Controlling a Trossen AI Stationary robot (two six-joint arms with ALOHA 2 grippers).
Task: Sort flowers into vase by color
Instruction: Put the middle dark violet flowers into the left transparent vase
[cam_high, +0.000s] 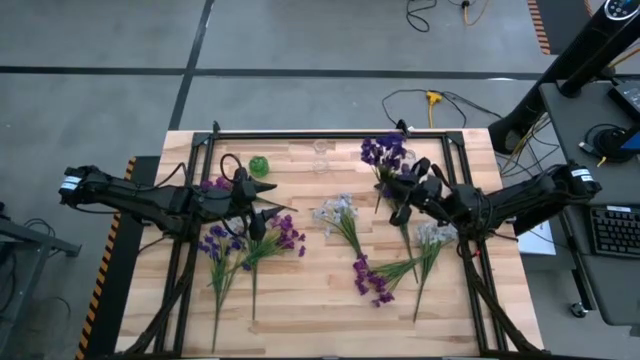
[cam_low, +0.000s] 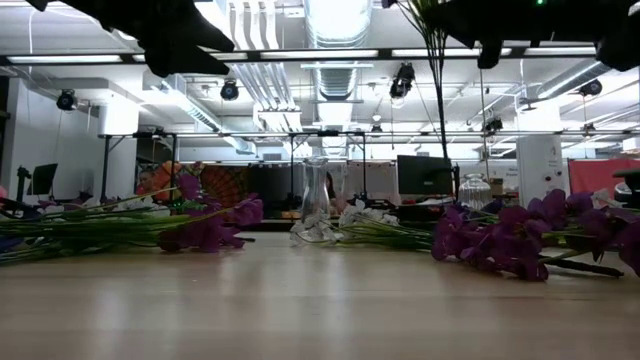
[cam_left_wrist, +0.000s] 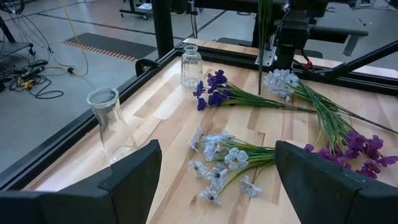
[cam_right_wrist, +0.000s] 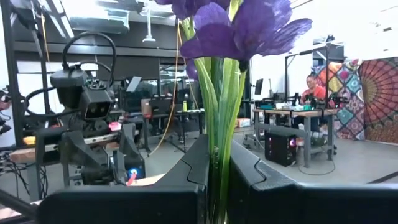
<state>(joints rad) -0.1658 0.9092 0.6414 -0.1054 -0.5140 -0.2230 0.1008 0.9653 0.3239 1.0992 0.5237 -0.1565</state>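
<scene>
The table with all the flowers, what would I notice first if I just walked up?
Probably the right gripper, shut on a dark violet sprig and holding it up above the table's right side. Next, the bunches lying across the wooden table: pale blue flowers in the middle and magenta ones nearer the front. The left gripper hangs open over the left side.

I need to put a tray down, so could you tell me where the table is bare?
The table's near strip between the left stems and magenta sprig is bare. So is the far patch between green object and vases. The right side is crowded.
</scene>
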